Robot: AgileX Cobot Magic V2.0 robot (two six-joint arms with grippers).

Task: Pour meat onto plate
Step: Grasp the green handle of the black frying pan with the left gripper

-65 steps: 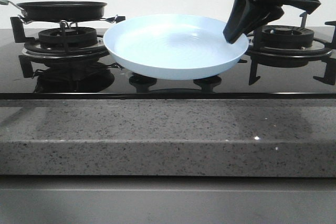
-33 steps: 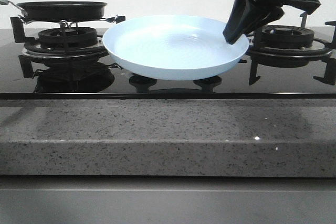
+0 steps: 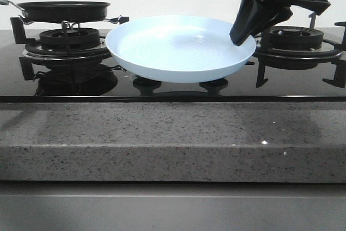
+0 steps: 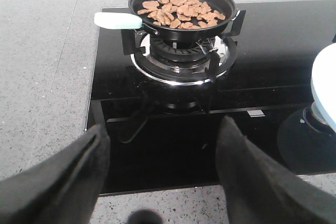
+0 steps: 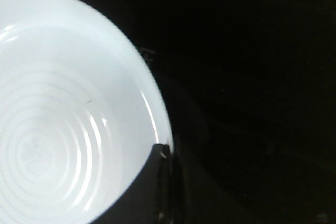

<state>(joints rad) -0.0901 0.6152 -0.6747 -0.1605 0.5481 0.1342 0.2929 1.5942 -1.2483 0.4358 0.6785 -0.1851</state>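
In the front view, the plate [image 3: 180, 48] is being held in the middle of the frame above the black glass stove [image 3: 162, 87], lifted clear of it and tipped slightly, so that its ridged inside is facing the camera. The right gripper [image 3: 241, 35] is coming down from the upper right of the frame and is being kept clenched on the plate's right rim; in the right wrist view a dark finger [image 5: 157, 182] is being pressed against the rim of the plate [image 5: 68, 114] near the bottom centre of that frame.

The meat [image 4: 180, 11] is lying in a black frying pan [image 4: 183, 8] at the upper centre of the left wrist view, spread in a flat layer. The pan is being carried by the left burner [image 4: 181, 56], its pale handle [image 4: 118, 20] pointing toward the left of that frame. In the front view the pan [image 3: 63, 10] is seen at the upper left, well apart from the plate.

The left gripper [image 4: 163, 156] is being held released, with its two dark fingers [image 4: 68, 177] spread wide at the bottom of the left wrist view, grasping nothing.
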